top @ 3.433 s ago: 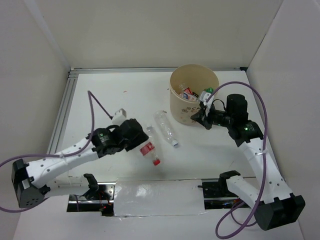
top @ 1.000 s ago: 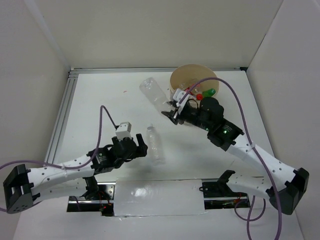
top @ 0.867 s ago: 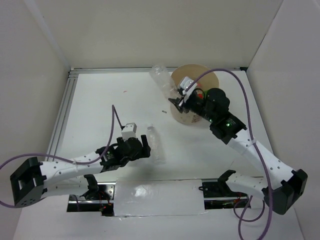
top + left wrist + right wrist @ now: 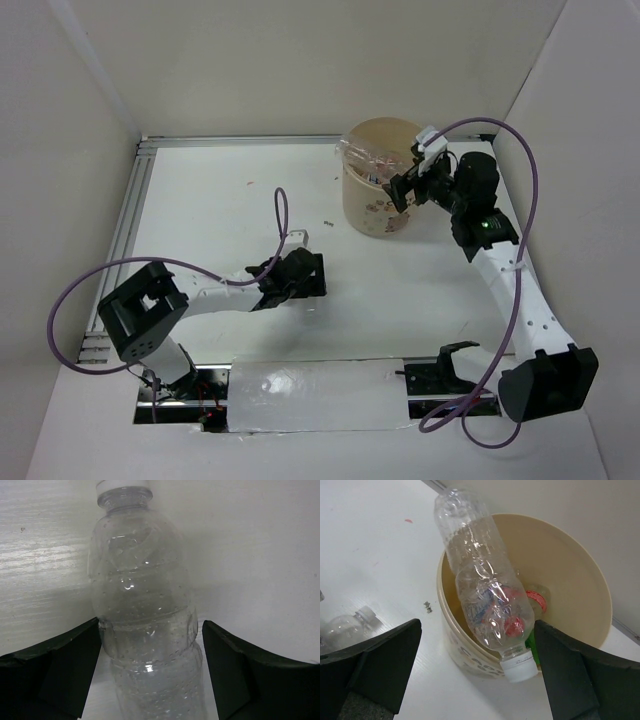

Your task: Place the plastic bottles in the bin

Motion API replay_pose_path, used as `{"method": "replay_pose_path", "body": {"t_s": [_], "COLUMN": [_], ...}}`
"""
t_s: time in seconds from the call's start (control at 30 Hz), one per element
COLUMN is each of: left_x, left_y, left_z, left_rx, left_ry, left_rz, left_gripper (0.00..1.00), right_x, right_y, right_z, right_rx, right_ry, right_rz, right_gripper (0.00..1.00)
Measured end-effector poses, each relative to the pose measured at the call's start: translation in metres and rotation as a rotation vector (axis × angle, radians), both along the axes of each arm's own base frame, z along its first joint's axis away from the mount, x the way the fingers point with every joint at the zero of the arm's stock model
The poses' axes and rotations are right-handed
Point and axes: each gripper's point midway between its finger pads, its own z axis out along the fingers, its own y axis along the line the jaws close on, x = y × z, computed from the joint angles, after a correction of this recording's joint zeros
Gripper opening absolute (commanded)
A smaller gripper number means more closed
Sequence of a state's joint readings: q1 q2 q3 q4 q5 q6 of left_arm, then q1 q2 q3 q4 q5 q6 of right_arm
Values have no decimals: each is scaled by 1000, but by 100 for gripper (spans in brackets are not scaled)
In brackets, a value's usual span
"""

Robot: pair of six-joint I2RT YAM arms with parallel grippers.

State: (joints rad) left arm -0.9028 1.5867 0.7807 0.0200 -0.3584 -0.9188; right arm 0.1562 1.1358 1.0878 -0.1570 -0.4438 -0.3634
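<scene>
Within the last second the right gripper (image 4: 477,624) had swung from the bin's (image 4: 375,212) 8 o'clock side to its 3 o'clock rim, carrying the long bottle (image 4: 480,590) with it. The bottle now lay tilted over the bin's mouth, cap down at 5 o'clock and base sticking out past the rim at 11 o'clock. The fingers stood spread wide on either side with clear gaps, so the grip looked released. Whether the bottle was dropping or resting on the rim could not be told. Red-labelled and green bottles (image 4: 536,600) lay inside beneath it.

The left gripper (image 4: 151,625) had meanwhile slid from beside the small bottle (image 4: 145,595) to straddle it. That bottle lay on the table (image 4: 200,200) near 6 o'clock, cap pointing away at 12 o'clock. The left finger was at its side and the right finger just clear, so the hand was spread and not yet clenched.

By this showing, one bottle was all but delivered. The small one, seemingly the only one left out, wanted only a squeeze and a carry toward 1 o'clock.
</scene>
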Motion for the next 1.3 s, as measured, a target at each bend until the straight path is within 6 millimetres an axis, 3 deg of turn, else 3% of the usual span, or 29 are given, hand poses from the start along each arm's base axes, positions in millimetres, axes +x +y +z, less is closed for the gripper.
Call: {"method": "replay_pose_path", "body": {"t_s": [0.13, 0.27, 0.37, 0.4, 0.5, 0.53, 0.57, 0.6, 0.7, 0.77, 0.83, 0.9, 0.93, 0.97, 1.0, 1.03, 1.07, 1.13, 1.2, 1.23, 1.3], "left_x": [1, 0, 0, 0, 0, 0, 0, 0, -3, -6, -9, -5, 0, 5, 12, 19, 27, 46, 81, 84, 110], "left_y": [1, 2, 3, 2, 3, 3, 3, 3, 8, 10, 8, -1, -7, -14, -20, -25, -29, -40, -56, -58, -73], "left_z": [-1, -2, -1, 0, -1, -1, -1, -1, 3, 16, 45, 95, 127, 161, 196, 230, 263, 326, 384, 386, 393], "left_rx": [-2, 0, -6, -7, -5, -5, -4, -5, 16, 21, -8, -77, -122, -171, -218, -259, -296, -373, -449, -453, -467], "left_ry": [4, 6, 4, 2, 2, 2, 1, 1, -1, -25, -82, -183, -248, -319, -390, -457, -519, -641, -754, -758, -769], "left_rz": [1, 5, 7, 6, 5, 5, 4, 4, -14, -39, -72, -110, -126, -137, -145, -147, -147, -145, -135, -134, -131], "left_gripper": [88, 79, 61, 60, 40, 32, 12, 3, 0, 0, 0, 0, 0, 0, 0, 0, 0, 0, 0, 0, 0], "right_x": [-2, 12, 22, 23, 29, 30, 31, 32, 26, 14, -5, -29, -39, -48, -58, -65, -72, -85, -104, -106, -118], "right_y": [-4, -11, -18, -19, -28, -31, -34, -38, -46, -46, -44, -39, -38, -37, -37, -39, -41, -44, -43, -43, -42], "right_z": [6, -7, -16, -17, -13, -10, -7, -4, 2, 9, 10, 7, 3, -2, -11, -18, -29, -53, -90, -93, -107], "right_rx": [8, 2, -4, -5, 0, 1, 5, 8, 28, 33, 23, 7, -3, -14, -31, -37, -49, -67, -81, -80, -84], "right_ry": [-11, 28, 58, 60, 57, 52, 47, 40, 33, 18, 5, 2, 0, 3, 14, 30, 49, 105, 198, 208, 251], "right_rz": [-17, -59, -97, -101, -136, -146, -155, -164, -159, -127, -81, -33, -15, 2, 21, 27, 35, 52, 82, 86, 101], "right_gripper": [100, 100, 100, 100, 100, 100, 100, 100, 100, 100, 100, 97, 83, 42, 22, 7, 0, 0, 9, 9, 12]}}
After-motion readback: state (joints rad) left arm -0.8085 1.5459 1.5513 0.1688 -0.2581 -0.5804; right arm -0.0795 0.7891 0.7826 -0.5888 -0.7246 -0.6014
